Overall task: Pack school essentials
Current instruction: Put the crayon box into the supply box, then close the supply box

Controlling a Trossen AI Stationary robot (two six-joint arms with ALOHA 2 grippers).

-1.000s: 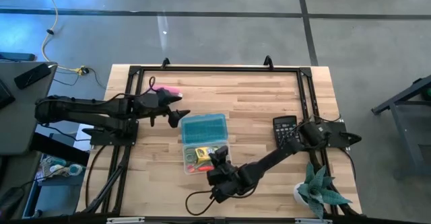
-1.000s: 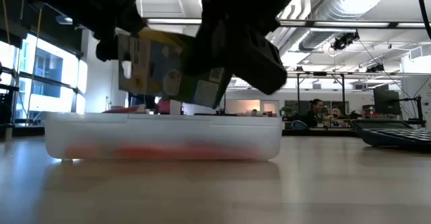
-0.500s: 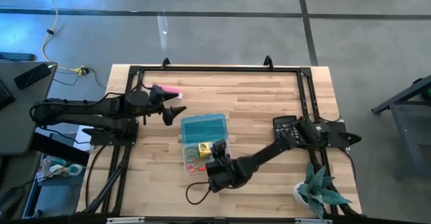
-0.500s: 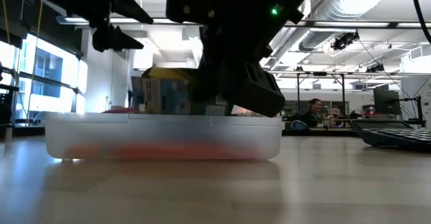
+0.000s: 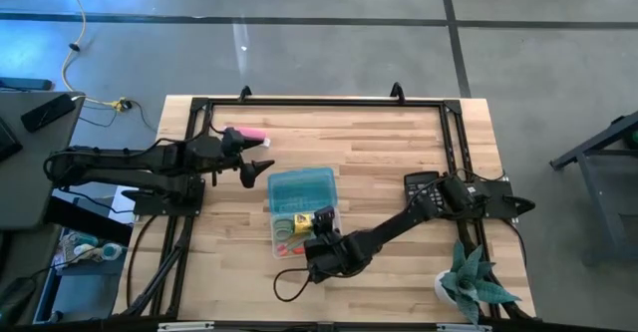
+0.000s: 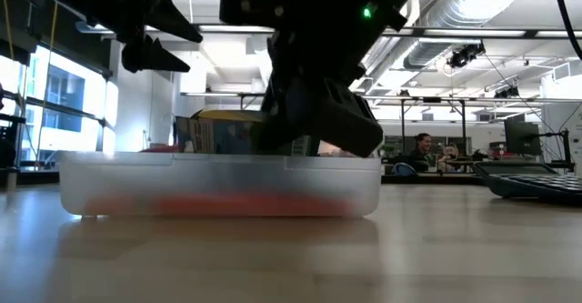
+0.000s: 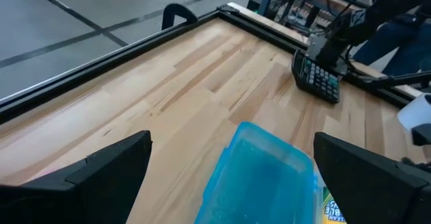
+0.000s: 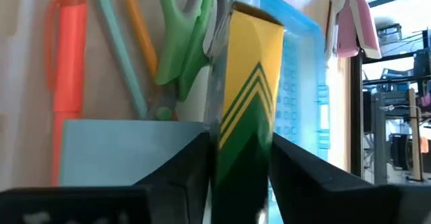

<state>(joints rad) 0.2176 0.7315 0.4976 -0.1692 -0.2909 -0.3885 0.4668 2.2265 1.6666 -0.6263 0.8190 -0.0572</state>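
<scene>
The right gripper (image 5: 321,228) is letting go of the block (image 8: 246,83) down in the box (image 6: 218,183) by the scissors (image 8: 180,35), while the left gripper (image 5: 261,167) waits nearby, fingers apart.

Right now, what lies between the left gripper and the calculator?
In the high view, the blue lid of the pencil case lies between the left gripper and the calculator; beyond it is bare wooden table.

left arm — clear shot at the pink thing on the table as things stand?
Probably yes. The pink item lies bare on the wood just beside the open left hand, nothing between them. The right hand is busy at the box.
</scene>
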